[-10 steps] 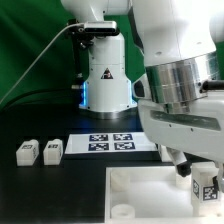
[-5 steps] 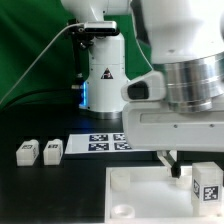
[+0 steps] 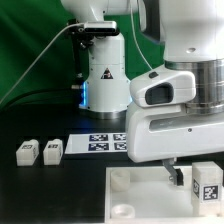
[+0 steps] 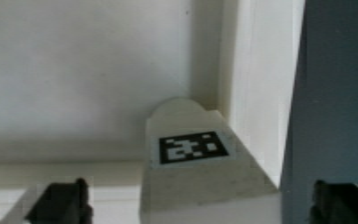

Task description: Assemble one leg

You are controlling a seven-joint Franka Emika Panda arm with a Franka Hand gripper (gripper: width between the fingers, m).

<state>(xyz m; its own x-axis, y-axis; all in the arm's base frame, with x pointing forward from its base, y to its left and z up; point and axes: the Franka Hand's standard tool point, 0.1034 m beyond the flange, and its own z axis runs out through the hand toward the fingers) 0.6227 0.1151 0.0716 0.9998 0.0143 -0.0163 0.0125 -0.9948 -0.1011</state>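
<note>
One leg (image 3: 209, 186), a white block with a marker tag, stands on the large white tray-like piece (image 3: 140, 185) at the exterior view's right. My gripper (image 3: 196, 180) is over it, with one dark finger (image 3: 178, 175) showing beside it. In the wrist view the leg (image 4: 208, 170) stands between my open gripper's (image 4: 202, 205) fingers (image 4: 60, 202), with a gap on each side. Nothing is gripped. Two more legs (image 3: 27, 152) (image 3: 52, 149) lie on the black table at the exterior view's left. A fourth leg is not seen.
The marker board (image 3: 100, 143) lies behind the tray-like piece, in front of the robot base (image 3: 105, 80). A round socket (image 3: 121, 210) shows at the tray's near corner. My arm's bulk hides the exterior view's right side.
My hand has turned above the leg on the tray-like piece. The leg and the two legs at the left have stayed in place.
</note>
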